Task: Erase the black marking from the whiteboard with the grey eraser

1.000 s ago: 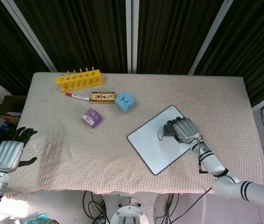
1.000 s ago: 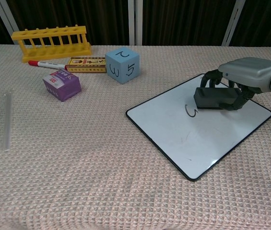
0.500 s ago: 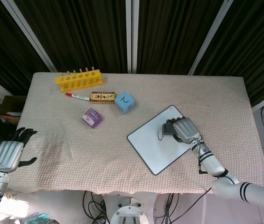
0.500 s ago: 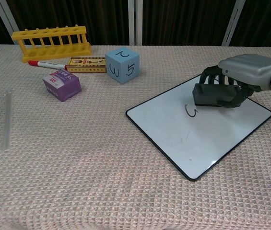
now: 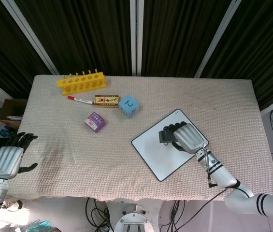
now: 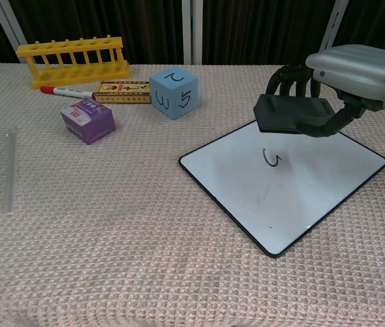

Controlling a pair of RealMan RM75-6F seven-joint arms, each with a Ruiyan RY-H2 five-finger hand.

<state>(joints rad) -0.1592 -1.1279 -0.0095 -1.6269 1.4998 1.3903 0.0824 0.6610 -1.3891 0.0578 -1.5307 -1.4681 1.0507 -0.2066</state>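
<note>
At the far left, off the near-left corner of the table [image 5: 141,188], the left robot hand [image 5: 8,159] hangs with its dark fingers spread and nothing in them. On the woven beige cloth just right of it lies a clear tube [image 6: 9,172], hard to make out against the weave. Further right and toward the far edge stands a yellow rack [image 6: 71,60], with a red-capped marker [image 6: 66,90] lying in front of it, a flat printed box [image 6: 122,91] beside the marker, and a small purple box [image 6: 88,120] nearer the camera. Right of these sits a blue cube [image 6: 174,92] bearing black numerals. The whiteboard [image 6: 294,204] lies flat on the right half of the table, turned at an angle, white with a thin black border and rounded corners. Near its middle is the black marking [image 6: 270,158], a small hooked curl, intact; a few faint specks show nearer on the board. The right robot hand [image 6: 332,85] grips the grey eraser [image 6: 289,113], a dark grey slab, fingers curled over its far edge and the thumb under its right end. The eraser is held lifted above the board's far corner, apart from the surface, just beyond the marking.
</note>
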